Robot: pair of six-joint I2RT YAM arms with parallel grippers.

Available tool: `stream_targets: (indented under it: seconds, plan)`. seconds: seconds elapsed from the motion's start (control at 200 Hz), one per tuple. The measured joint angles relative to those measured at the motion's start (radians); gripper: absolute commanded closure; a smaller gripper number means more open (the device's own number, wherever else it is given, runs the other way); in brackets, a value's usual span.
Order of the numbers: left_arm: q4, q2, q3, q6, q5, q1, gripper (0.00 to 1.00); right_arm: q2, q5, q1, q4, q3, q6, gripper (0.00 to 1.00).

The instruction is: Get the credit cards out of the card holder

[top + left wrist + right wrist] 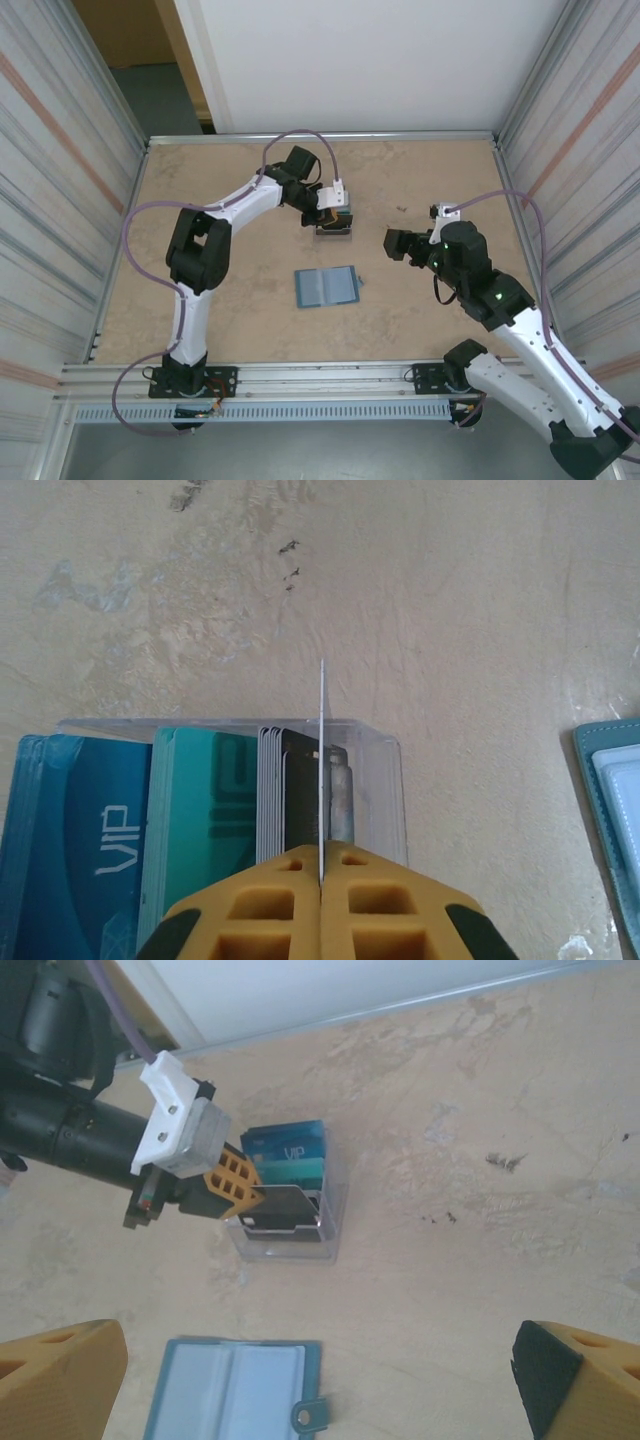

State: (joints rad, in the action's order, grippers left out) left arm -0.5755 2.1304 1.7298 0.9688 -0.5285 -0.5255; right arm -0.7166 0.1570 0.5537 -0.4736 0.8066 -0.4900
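The card holder (327, 287) lies open and flat on the table (450, 170), between the middle and the near edge, its pale inner pockets facing up. Just beyond it, at the middle of the table, you see your left hand (322, 865) pinching a single credit card (322, 750), held upright and seen edge-on at a clear stand (380, 770). Whether that card rests in the stand cannot be told. More credit cards stand packed in the stand, among them a blue VIP card (90, 840) and a teal card (200, 810). Your right hand (392, 243) hovers to the right of the stand, spread wide and holding nothing. In its wrist view the card holder lies between its fingers (60, 1375).
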Motion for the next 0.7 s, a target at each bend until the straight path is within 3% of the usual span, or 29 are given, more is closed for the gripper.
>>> stream_targets:
  seconds: [0.426,0.697]
  plan:
    - [-0.005,0.011,0.002,-0.004,0.018,0.012,1.0,0.004,0.0,-0.005,0.0,-0.004,-0.009,0.01]
    - [-0.006,0.012,0.002,-0.03,0.029,0.013,0.81,0.003,0.0,-0.005,0.0,-0.006,-0.009,0.01]
